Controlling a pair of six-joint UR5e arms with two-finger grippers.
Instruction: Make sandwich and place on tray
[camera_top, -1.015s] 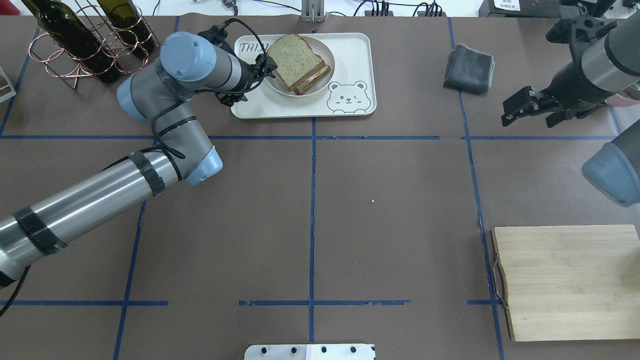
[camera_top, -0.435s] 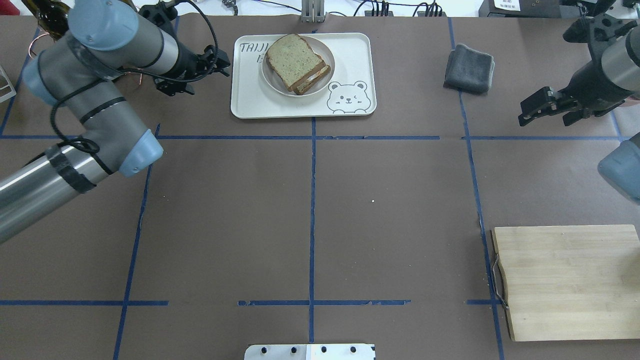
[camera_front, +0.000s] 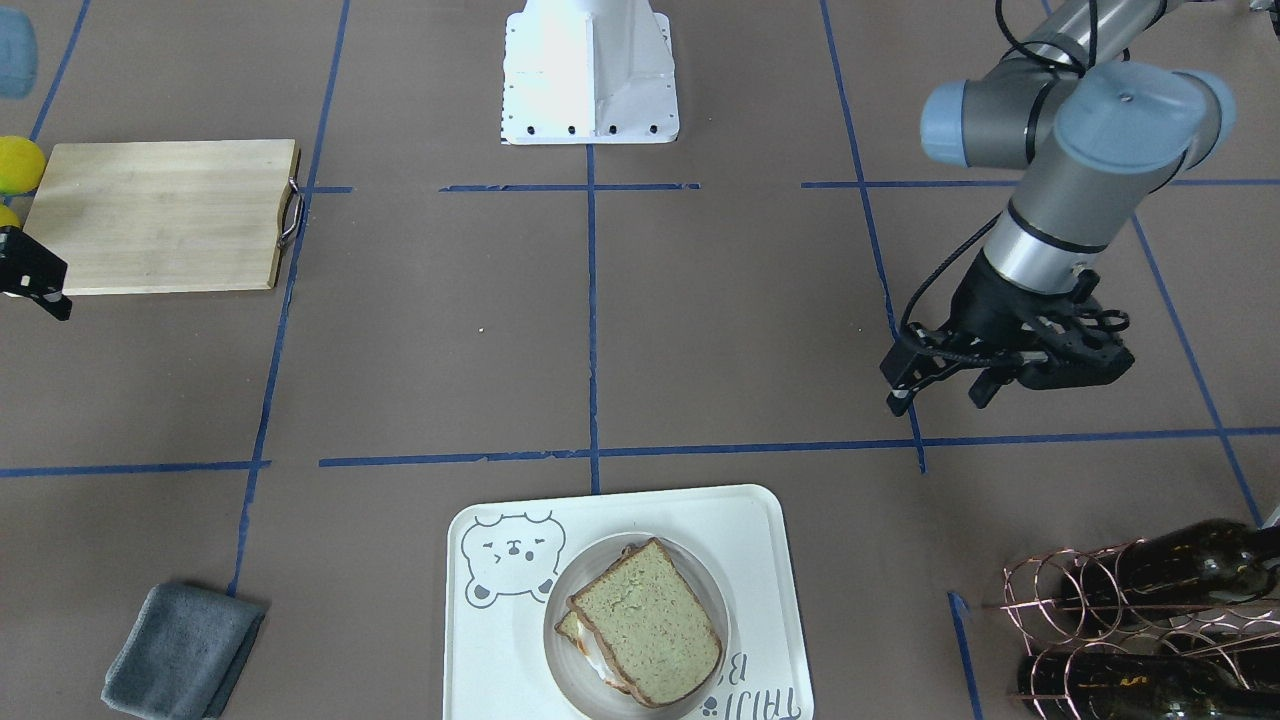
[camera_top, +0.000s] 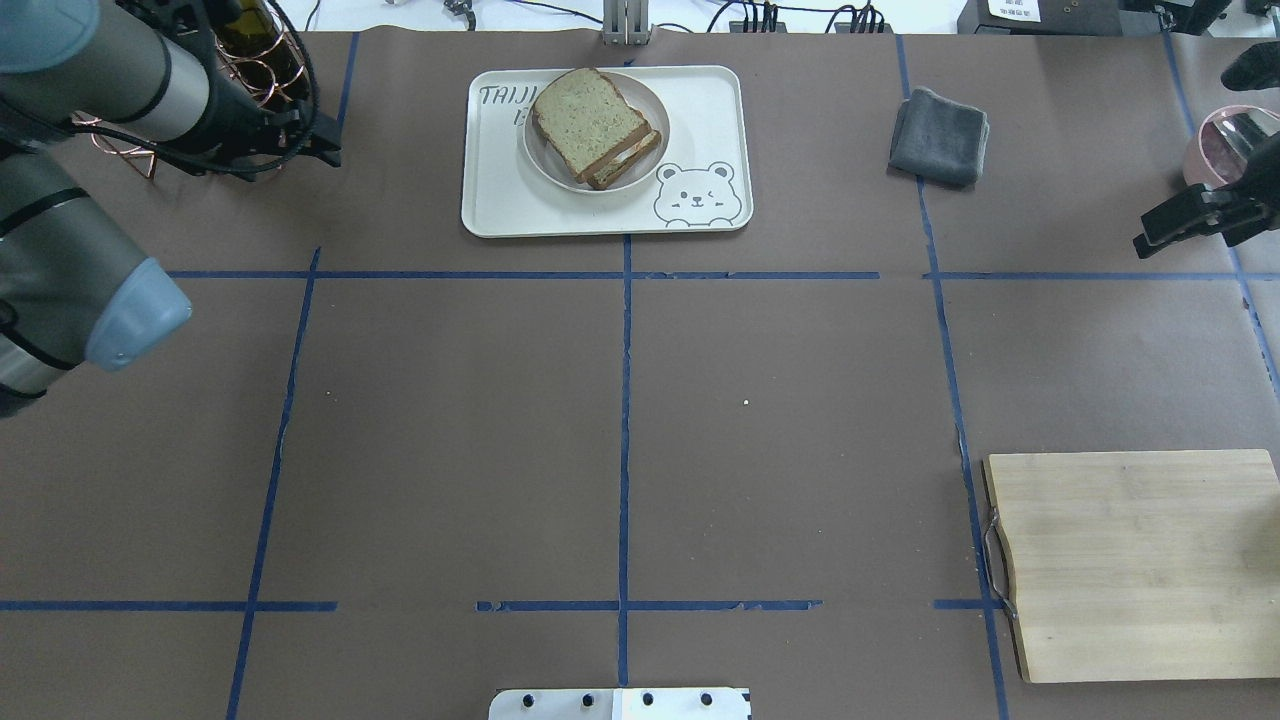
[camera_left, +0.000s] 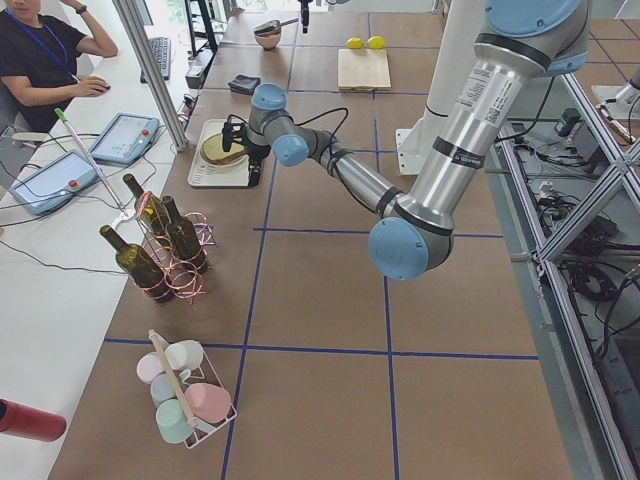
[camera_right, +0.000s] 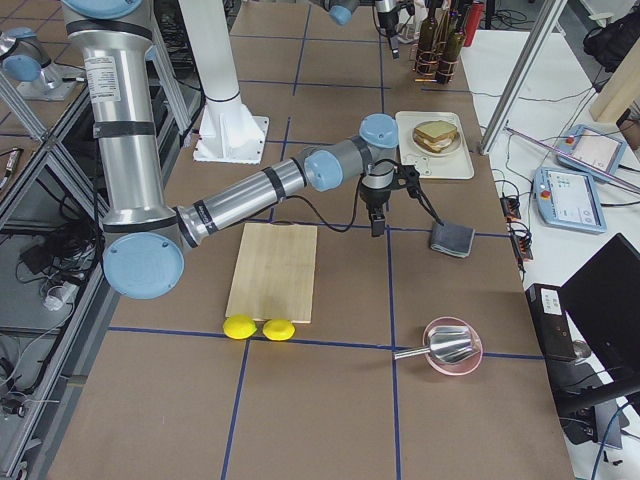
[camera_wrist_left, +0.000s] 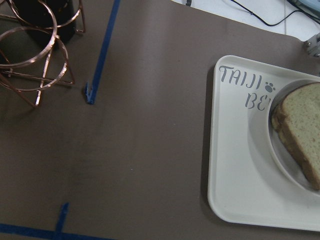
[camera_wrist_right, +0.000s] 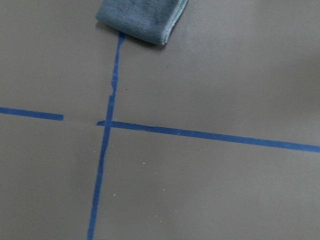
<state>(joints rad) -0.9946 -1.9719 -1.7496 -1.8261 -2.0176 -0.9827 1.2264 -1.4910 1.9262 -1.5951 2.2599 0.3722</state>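
Note:
The sandwich (camera_top: 595, 125), two greenish-tan bread slices with white egg between them, lies on a small round white plate (camera_top: 541, 170) on the white bear-face tray (camera_top: 700, 110) at the table's far side. It also shows in the front view (camera_front: 645, 625) and in the left wrist view (camera_wrist_left: 302, 125). My left gripper (camera_top: 325, 150) is open and empty, hanging left of the tray and apart from it. My right gripper (camera_top: 1150, 232) is open and empty at the far right, well away from the tray.
A copper rack with wine bottles (camera_top: 250, 50) stands just behind my left gripper. A folded grey cloth (camera_top: 938, 122) lies right of the tray. A wooden cutting board (camera_top: 1130, 565) is near right, with two lemons (camera_right: 255, 328) beside it. A pink bowl (camera_top: 1225, 140) sits far right.
My left gripper has drawn back leftward from the plate's edge to beside the bottle rack. My right gripper has moved right toward the table's edge. The sandwich has not moved.

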